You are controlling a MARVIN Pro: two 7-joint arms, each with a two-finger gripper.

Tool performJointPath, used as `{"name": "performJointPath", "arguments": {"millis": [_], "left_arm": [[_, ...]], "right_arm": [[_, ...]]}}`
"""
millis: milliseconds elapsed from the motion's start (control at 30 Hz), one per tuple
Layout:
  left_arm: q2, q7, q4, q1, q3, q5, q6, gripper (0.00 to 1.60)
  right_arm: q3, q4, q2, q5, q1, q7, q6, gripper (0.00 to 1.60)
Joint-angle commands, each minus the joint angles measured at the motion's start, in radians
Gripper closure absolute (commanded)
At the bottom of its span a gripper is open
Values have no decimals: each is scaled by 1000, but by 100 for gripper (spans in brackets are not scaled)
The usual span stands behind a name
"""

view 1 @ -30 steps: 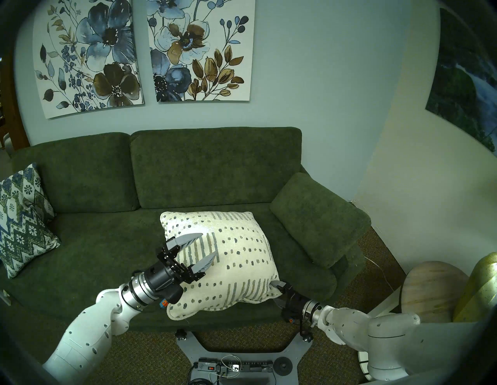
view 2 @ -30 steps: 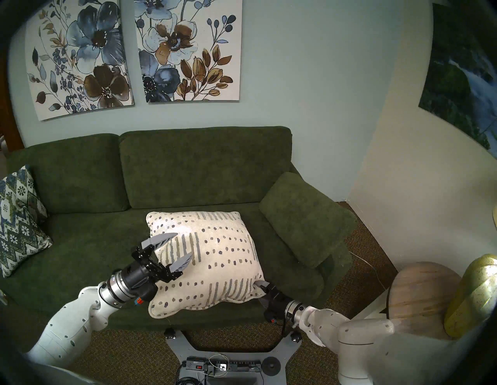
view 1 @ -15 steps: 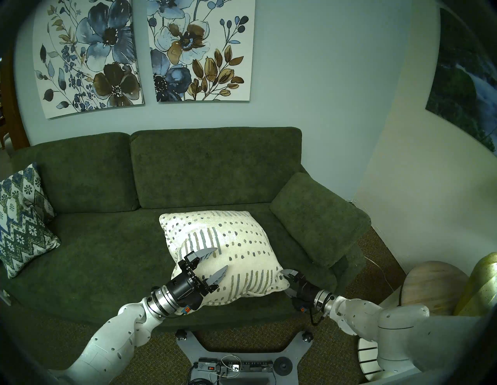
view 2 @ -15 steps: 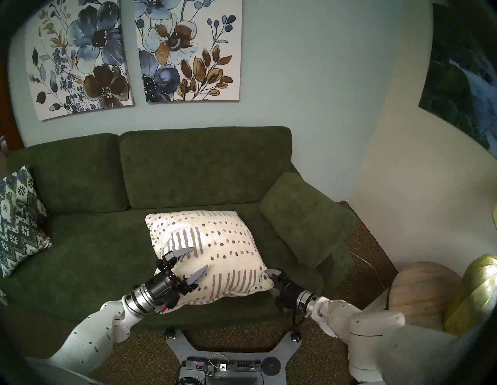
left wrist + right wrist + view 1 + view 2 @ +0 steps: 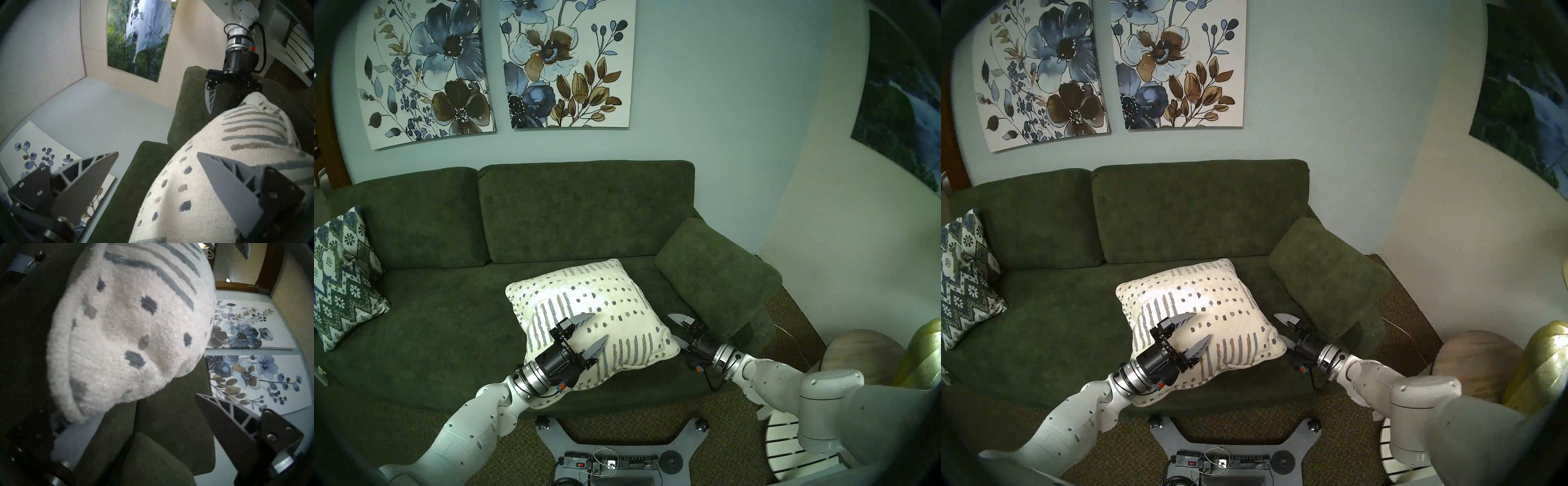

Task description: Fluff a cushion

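Cream-white cushion [image 5: 585,315] with grey-blue and olive dashes and stripes, lying on seat of dark green sofa [image 5: 443,315], turned so corners point roughly 12, 3, 6 and 9 o'clock in head view; near corner at 6 o'clock overhanging seat front. Left gripper [image 5: 590,331] over cushion's near-left part, fingers spread wide, holding nothing; lower finger [image 5: 226,185] close over or against the fabric in left wrist view, contact not certain; upper finger clear of it. Right gripper [image 5: 678,334] at cushion's 3 o'clock corner, jaws apart, nothing clamped; one finger [image 5: 680,319] above and beyond the corner, other hidden beneath or behind it. In right wrist view, cushion corner [image 5: 129,338] bulging just ahead of the open fingers, touching or not unclear. Green armrest bolster [image 5: 714,275] at 2 o'clock of cushion, just beyond right gripper. Blue-green zigzag pillow [image 5: 344,278] well apart at 9 o'clock, propped at sofa's left end. Two floral canvases [image 5: 497,68] on wall at 12 o'clock. Round wooden tabletop and gold vase [image 5: 924,356] at 3 o'clock, past the right arm.
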Motion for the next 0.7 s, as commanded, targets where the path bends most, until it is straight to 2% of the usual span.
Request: {"name": "performJointPath", "arguments": {"millis": [0, 200, 467, 533, 667], "left_arm": [[-17, 13, 20, -42, -3, -8, -5, 0], [-23, 33, 40, -61, -5, -14, -11, 0], [-17, 66, 48, -81, -20, -25, -35, 0], [-17, 70, 49, -82, -20, -24, -39, 0], [-19, 85, 53, -84, -22, -24, -56, 0]], "right_arm": [[-6, -41, 22, -26, 64, -104, 18, 0], [-11, -68, 41, -60, 119, -169, 53, 0], [14, -87, 84, -88, 197, -261, 118, 0], [19, -93, 86, -92, 196, -265, 126, 0], [23, -135, 96, -116, 251, -279, 159, 0]]}}
